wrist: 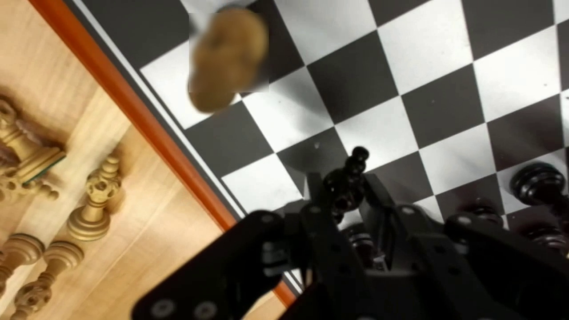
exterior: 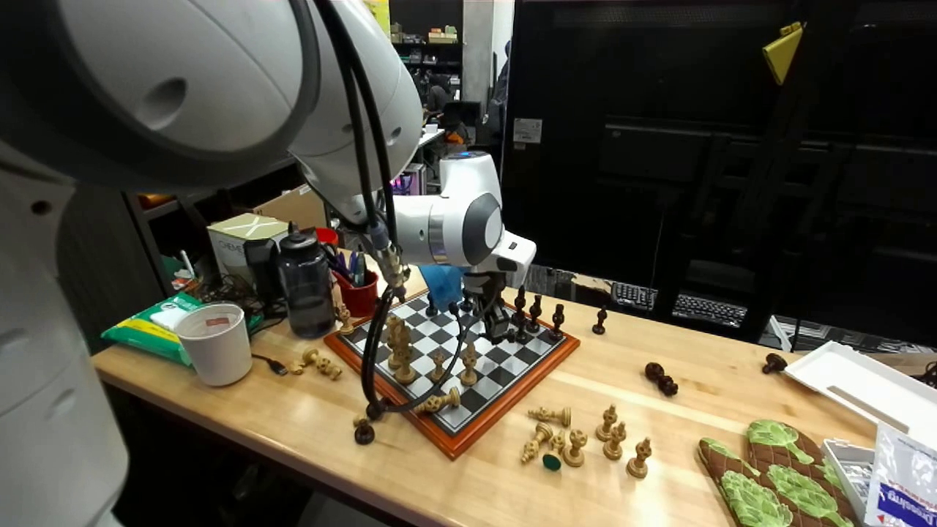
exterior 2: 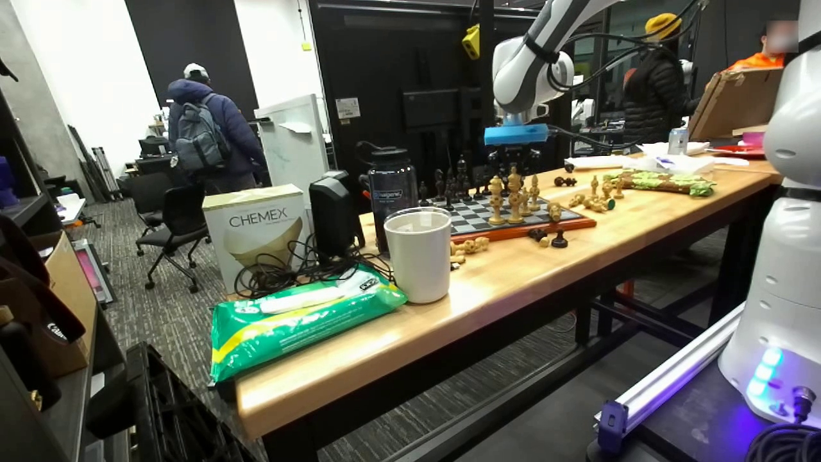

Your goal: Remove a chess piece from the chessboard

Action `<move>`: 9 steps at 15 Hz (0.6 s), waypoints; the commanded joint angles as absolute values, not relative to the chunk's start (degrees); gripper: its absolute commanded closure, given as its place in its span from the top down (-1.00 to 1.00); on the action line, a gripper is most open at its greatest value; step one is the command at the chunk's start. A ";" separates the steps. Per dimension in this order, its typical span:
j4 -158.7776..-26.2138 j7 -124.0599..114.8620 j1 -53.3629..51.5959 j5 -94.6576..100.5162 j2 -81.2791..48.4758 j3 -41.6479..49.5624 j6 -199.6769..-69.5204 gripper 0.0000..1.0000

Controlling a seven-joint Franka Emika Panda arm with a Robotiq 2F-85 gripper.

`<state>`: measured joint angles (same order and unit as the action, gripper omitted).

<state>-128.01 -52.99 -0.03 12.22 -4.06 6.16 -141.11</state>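
Note:
In the wrist view my gripper [wrist: 344, 181] is shut on a black chess piece [wrist: 346, 189], whose beaded tip pokes out beyond the fingertips. The piece leans at a slant, its lower part hidden by the fingers. Beneath lies the chessboard [wrist: 355, 73], its reddish-brown frame [exterior: 514, 400] plain in an exterior view. There the gripper is low over the board's far half, beside standing black pieces [exterior: 558, 320]. I cannot tell whether the held piece touches the board. Light pieces [exterior: 469, 364] stand on the nearer half; one light piece [exterior: 439, 400] lies tipped at the edge.
Several loose light pieces [exterior: 575, 448] sit off the board, and a dark piece [exterior: 661, 378] lies beyond them. A leaf-patterned mitt [exterior: 779, 468] and white tray [exterior: 856, 373] are farther along. A white cup [exterior 2: 418, 256] and dark bottle [exterior: 306, 285] flank the board's opposite side.

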 commanded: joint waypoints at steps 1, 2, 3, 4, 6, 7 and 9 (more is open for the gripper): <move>-129.81 -44.47 1.38 2.63 0.87 4.95 -138.30 -0.88; -129.66 -42.06 1.65 -0.34 1.53 5.01 -137.48 -0.88; -129.53 -40.14 1.86 -2.75 2.15 5.07 -136.62 -0.88; -129.40 -37.94 2.22 -5.62 2.81 5.27 -135.69 -0.88; -128.82 -33.63 3.00 -11.90 3.75 5.73 -132.93 -0.88; -128.63 -31.60 3.40 -14.67 4.14 5.96 -131.82 -0.88; -128.15 -26.80 4.30 -21.26 4.33 6.68 -129.40 -0.88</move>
<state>-128.11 -32.74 2.93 -13.92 2.31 6.09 -133.34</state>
